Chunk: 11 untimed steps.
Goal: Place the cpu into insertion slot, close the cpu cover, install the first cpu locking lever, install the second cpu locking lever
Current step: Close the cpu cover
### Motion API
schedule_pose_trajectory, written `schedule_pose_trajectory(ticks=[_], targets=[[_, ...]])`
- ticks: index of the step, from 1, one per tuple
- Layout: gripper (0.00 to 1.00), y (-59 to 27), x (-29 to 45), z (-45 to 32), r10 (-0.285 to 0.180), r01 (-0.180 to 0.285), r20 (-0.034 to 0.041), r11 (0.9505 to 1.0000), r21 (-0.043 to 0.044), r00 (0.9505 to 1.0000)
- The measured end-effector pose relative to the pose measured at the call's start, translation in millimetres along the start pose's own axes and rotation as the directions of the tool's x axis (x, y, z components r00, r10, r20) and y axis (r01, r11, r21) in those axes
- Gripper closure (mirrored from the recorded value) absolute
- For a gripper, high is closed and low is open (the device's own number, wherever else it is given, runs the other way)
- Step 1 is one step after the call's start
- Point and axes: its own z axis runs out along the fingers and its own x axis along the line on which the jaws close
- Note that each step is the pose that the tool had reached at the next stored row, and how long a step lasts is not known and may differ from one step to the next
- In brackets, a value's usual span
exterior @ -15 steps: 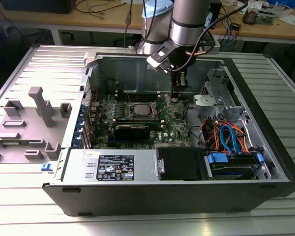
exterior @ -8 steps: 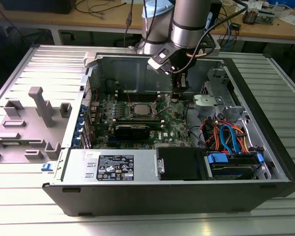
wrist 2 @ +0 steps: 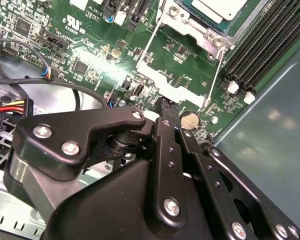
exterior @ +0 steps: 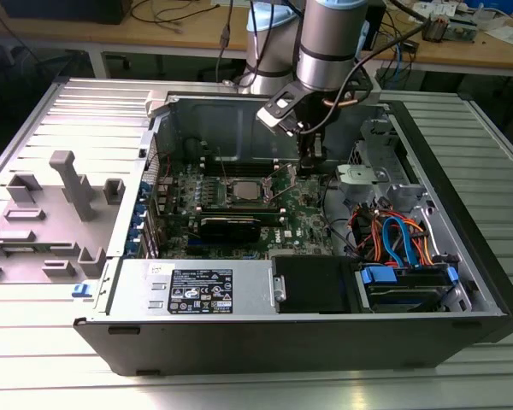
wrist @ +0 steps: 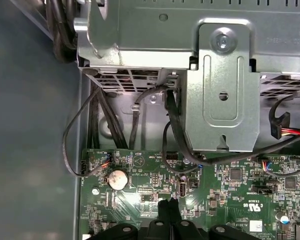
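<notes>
One gripper (wrist 2: 165,106) near board (wrist 2: 90,55); one cpu (wrist 2: 217,7) socketed.

Ribbed grey metal tabletop (exterior: 265,389) in front, wooden workbench (exterior: 487,55) with cables (exterior: 179,13) behind

The cpu (wrist 2: 217,7) has a silvery-grey top. The circuit board (wrist: 225,195) is green, its memory slots (wrist 2: 260,45) black. The gripper (wrist: 169,204) is matte black. Cables (exterior: 393,235) in the exterior view are blue and orange; the coin cell (wrist: 117,178) is silver.

cpu (wrist 2: 220,6): cut by second wrist view's edge | pincer (wrist: 169,207): base cut off in first wrist view
</notes>
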Motion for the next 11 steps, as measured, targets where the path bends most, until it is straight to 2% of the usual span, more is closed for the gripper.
schedule_pose_trajectory(ticks=[3, 11], targets=[[0.89, -0.1, 0.0, 2.3, 0.000, 0.000, 0.0001, 1.0000, 0.0013, 1.0000], [0.89, -0.8, 0.0, 2.4, 0.000, 0.000, -0.0005, 1.0000, 0.0028, 1.0000]])
